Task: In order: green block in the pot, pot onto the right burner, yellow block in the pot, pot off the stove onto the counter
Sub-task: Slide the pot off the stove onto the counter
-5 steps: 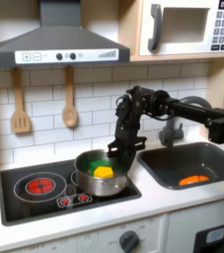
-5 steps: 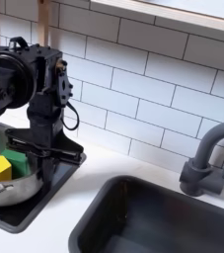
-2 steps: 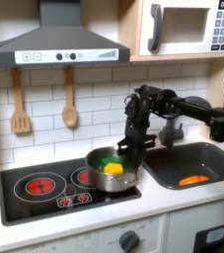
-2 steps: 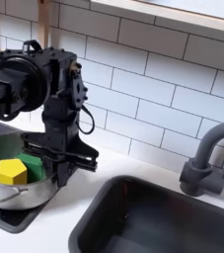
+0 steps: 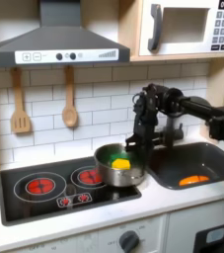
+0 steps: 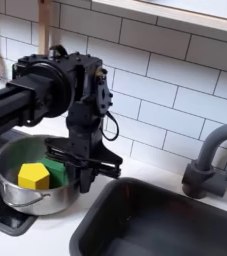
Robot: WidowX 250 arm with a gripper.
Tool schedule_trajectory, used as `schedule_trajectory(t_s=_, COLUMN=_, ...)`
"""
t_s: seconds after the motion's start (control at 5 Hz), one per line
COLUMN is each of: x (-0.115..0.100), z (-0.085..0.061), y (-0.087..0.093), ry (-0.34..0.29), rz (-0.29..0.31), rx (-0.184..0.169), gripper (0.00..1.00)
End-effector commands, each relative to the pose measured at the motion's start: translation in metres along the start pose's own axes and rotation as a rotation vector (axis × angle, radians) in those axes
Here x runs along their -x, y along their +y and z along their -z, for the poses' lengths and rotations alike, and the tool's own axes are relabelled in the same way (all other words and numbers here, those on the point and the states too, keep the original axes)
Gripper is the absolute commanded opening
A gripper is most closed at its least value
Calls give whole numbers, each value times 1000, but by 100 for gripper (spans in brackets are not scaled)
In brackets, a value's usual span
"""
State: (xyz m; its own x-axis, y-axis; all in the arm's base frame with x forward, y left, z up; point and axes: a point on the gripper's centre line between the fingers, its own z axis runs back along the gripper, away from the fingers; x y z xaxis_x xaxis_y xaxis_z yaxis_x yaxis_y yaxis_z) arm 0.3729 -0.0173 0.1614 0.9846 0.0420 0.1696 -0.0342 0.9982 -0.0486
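Note:
The silver pot [image 5: 123, 174] [image 6: 15, 198] sits across the black stove's [image 5: 44, 198] right edge in the first exterior view, partly on the pale counter [image 5: 153, 198]. Inside it lie the yellow block [image 5: 121, 164] [image 6: 33, 176] and the green block [image 5: 111, 157] [image 6: 56, 172], side by side. My gripper [image 5: 137, 148] [image 6: 82, 172] reaches down at the pot's sink-side rim, one finger inside the rim and one outside, gripping it. The dark sink [image 5: 204, 158] [image 6: 135, 215] lies just beyond the pot.
An orange piece [image 5: 192, 180] lies in the sink. The dark arched faucet [image 6: 210, 160] stands behind the basin. Two red ring burners [image 5: 41, 185] [image 5: 87, 177] mark the stove. Wooden utensils [image 5: 20, 104] hang on the tiled wall.
My gripper has dragged the pot, with both blocks in it, from the right burner toward the sink. The pot now overhangs the stove's edge onto the counter.

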Motion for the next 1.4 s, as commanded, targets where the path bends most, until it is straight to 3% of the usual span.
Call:
schedule_trajectory(t_s=0.0, x=0, z=2, y=-22, ry=1, rz=49, rx=22, gripper=0)
schedule_trajectory(t_s=0.2, x=2, z=2, y=-34, ry=6, rz=68, rx=31, gripper=0)
schedule_trajectory(t_s=0.6, x=9, z=-2, y=-25, ry=14, rz=19, rx=21, gripper=0)
schedule_trajectory(t_s=0.8, x=5, z=-9, y=-28, ry=-10, rz=14, rx=30, gripper=100)
schedule_trajectory(t_s=1.2, x=6, z=-20, y=-46, ry=-6, rz=41, rx=19, gripper=100)
